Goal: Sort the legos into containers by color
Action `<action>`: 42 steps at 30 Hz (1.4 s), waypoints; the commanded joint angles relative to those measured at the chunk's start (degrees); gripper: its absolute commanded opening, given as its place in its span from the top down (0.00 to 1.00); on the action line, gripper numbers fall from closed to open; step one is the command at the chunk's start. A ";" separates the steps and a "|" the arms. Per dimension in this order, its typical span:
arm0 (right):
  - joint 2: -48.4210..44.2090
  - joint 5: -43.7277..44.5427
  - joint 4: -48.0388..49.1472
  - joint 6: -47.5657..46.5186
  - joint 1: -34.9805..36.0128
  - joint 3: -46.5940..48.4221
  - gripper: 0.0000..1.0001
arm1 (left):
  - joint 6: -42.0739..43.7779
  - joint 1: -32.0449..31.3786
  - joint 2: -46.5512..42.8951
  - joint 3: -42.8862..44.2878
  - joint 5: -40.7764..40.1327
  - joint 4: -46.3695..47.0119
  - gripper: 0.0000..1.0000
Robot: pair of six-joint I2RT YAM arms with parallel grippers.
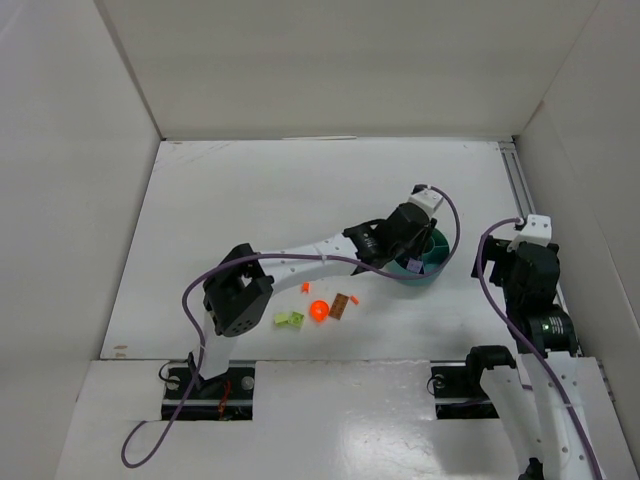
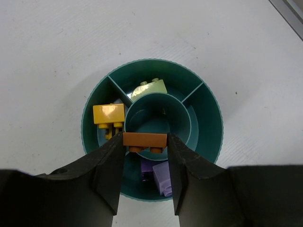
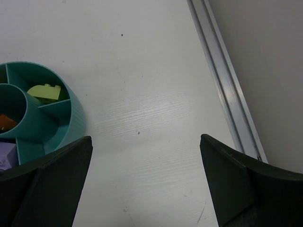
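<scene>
Brown brick (image 2: 145, 140) clamped in my left pincer (image 2: 145, 144), over the bowl (image 2: 211, 124).
Yellow brick (image 2: 108, 113), green brick (image 2: 149, 88), purple bricks (image 2: 161, 175) sat binned; loose pieces (image 1: 319, 311) waited on the table (image 1: 200, 230). Right pincer (image 3: 145, 142) gaped, idle.

Teal bowl (image 2: 211, 124), brown brick (image 2: 145, 139), yellow brick (image 2: 108, 114), lime green brick (image 2: 149, 88), purple bricks (image 2: 163, 179), white table (image 2: 47, 47)

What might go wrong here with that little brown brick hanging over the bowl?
The brown brick sits between the left jaws, over the wall between the central cup and the purple bricks; dropped now, it may land among the purple.
Only its ends are pinched, so it might slip early.
</scene>
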 commanded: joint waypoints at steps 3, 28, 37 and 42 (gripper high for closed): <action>-1.22 -0.74 1.24 -0.51 -0.36 2.64 0.00 | 0.11 -0.12 -0.54 3.48 -0.75 0.31 0.61; 1.15 -23.30 10.55 -12.73 -0.36 0.79 0.00 | -14.12 6.01 -35.06 -29.37 -4.96 -4.70 0.00; 13.25 -27.63 12.58 -15.02 2.71 4.12 0.00 | -21.43 7.79 -49.12 -42.57 -7.86 -7.60 0.00; 20.04 -21.50 14.95 -12.47 9.74 6.07 0.00 | -22.66 11.64 -50.63 -43.80 -6.63 -9.80 0.00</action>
